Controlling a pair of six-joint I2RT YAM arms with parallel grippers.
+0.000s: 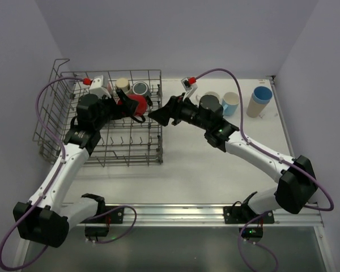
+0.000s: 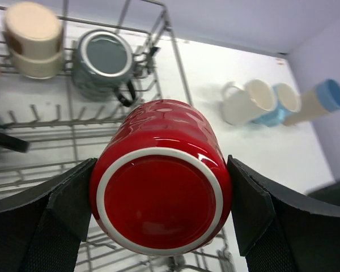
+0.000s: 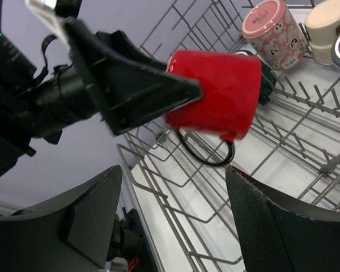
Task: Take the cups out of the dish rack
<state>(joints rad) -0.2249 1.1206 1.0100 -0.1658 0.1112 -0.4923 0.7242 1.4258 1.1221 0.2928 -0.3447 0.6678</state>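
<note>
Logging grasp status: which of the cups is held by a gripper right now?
The red ceramic mug, clamped between the fingers of the left gripper over the grey wire dish rack; the cream tumbler, grey mug and pink cup sit in it.

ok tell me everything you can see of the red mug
The red mug looks like glossy ceramic, with a dimpled wall, a pale ring round its flat base and a dark loop handle hanging underneath. It is tipped on its side, clamped between the fingers of the left claw, held above the dish rack.
</note>
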